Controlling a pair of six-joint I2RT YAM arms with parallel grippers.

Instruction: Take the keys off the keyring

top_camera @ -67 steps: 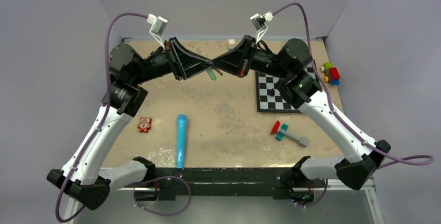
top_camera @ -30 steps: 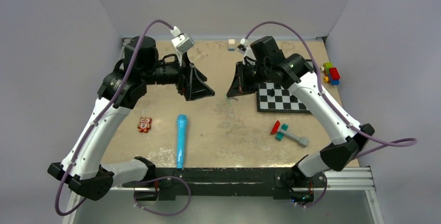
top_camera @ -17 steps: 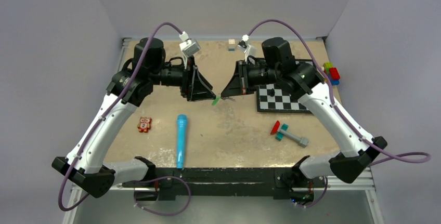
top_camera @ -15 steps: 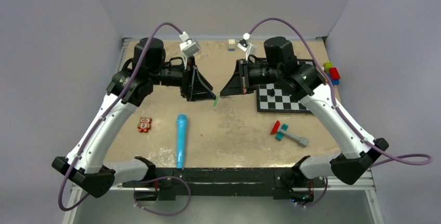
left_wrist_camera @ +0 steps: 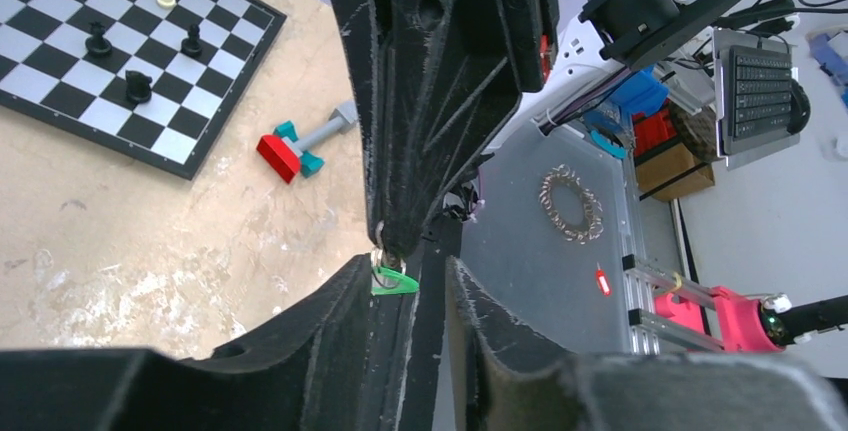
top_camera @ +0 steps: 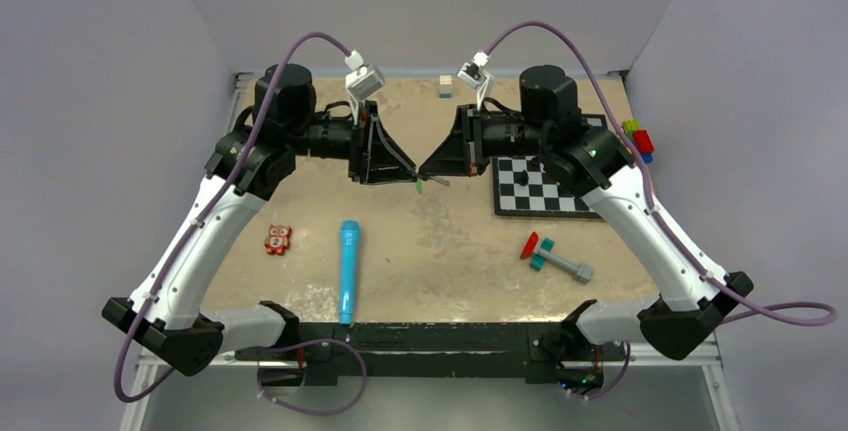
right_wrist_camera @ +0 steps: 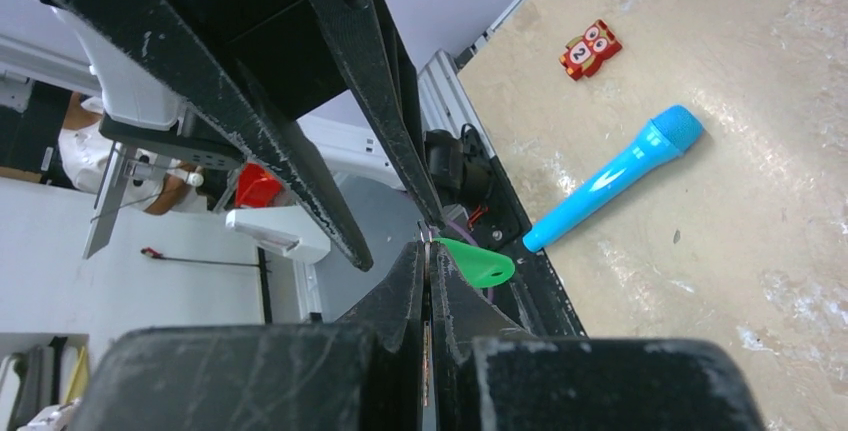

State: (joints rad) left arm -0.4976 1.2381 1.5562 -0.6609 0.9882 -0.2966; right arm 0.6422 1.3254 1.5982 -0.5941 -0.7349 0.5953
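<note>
Keyring (right_wrist_camera: 427, 238) hung above the surface (top_camera: 450, 241), clamped in the right hand (right_wrist_camera: 427, 251). Its flat green plastic key (right_wrist_camera: 478, 261) dangled beside the left hand (left_wrist_camera: 410, 269), whose fingers stood slightly apart. Separation seemed under way; next, the left hand should grip the key and slide it round the thin metal coil.

Left gripper (top_camera: 411, 177) and right gripper (top_camera: 425, 169) meet tip to tip over mid-table with the keyring (left_wrist_camera: 381, 256) between them, so there is no way through.
Chessboard (top_camera: 548, 189) with pieces lies just right of them.
Near side: bare table between microphone (top_camera: 349, 269) and red tool (top_camera: 552, 257).
Far strip: one cube (top_camera: 445, 81).
</note>
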